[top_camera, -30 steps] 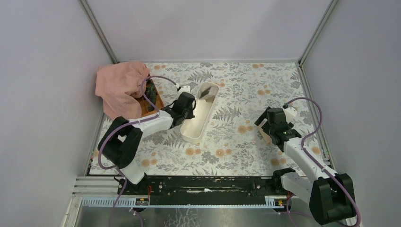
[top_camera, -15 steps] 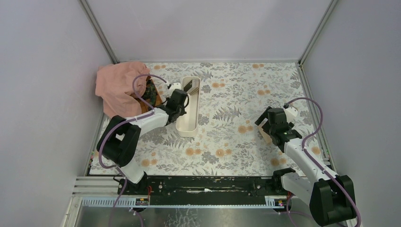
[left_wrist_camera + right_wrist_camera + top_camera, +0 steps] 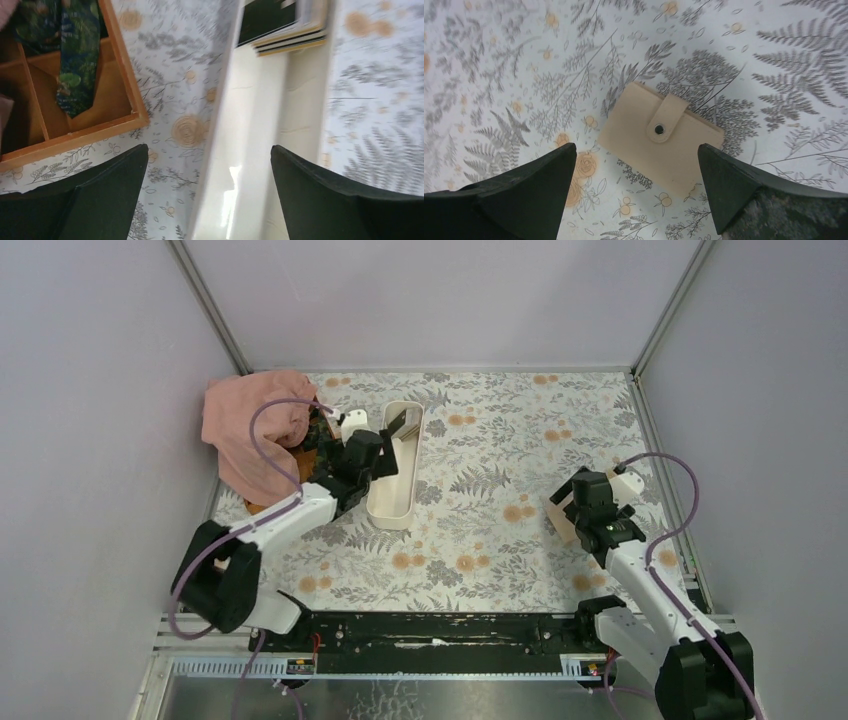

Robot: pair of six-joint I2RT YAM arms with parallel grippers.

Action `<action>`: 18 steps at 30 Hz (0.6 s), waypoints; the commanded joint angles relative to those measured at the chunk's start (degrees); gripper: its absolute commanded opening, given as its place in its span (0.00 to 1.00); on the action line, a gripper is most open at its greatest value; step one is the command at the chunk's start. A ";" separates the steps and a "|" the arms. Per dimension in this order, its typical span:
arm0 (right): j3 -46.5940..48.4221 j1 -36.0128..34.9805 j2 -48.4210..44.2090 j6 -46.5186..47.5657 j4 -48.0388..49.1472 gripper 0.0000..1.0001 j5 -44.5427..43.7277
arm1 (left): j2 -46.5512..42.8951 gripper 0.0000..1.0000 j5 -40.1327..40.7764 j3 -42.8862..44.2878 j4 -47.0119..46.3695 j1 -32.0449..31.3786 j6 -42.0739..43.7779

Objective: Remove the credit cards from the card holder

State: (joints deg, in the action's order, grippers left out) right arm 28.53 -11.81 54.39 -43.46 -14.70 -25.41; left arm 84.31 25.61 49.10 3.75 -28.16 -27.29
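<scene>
The card holder (image 3: 661,137) is a tan wallet lying closed and snapped on the flowered table, at the right in the top view (image 3: 560,517). My right gripper (image 3: 636,150) hangs open just above its near edge, a finger on either side and touching nothing; from above this gripper (image 3: 585,508) half covers the wallet. The credit cards (image 3: 285,25) are out of sight inside the wallet. A small stack of dark and pale things lies at the far end of the white tray (image 3: 250,125); they show there from above too (image 3: 402,425). My left gripper (image 3: 210,165) is open over the tray's left rim and holds nothing (image 3: 375,462).
The long white tray (image 3: 395,510) lies lengthwise left of centre. A brown wooden box (image 3: 75,110) with a dark leafy cloth (image 3: 75,50) inside sits to its left, half under a pink cloth (image 3: 250,425). Grey walls close in on three sides.
The left gripper went from shut on the tray's rim to open and drew back after turning the tray straight. The right arm shifted slightly over the wallet.
</scene>
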 commanded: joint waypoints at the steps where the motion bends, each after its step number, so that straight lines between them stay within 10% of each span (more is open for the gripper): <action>1: -0.22 2.35 -5.81 -5.52 -3.27 1.00 -8.83 | -8.70 1.00 7.02 -0.05 -3.83 -6.27 1.11; 18: 3.36 9.62 18.15 -5.87 1.94 1.00 11.40 | 2.33 1.00 -9.50 8.23 -8.88 -20.27 -1.33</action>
State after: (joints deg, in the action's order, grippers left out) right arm 27.40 -2.48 66.76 -50.65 -15.64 -22.20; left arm 87.37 18.35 58.04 -0.89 -48.10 -28.01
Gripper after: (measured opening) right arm 0.993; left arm 0.997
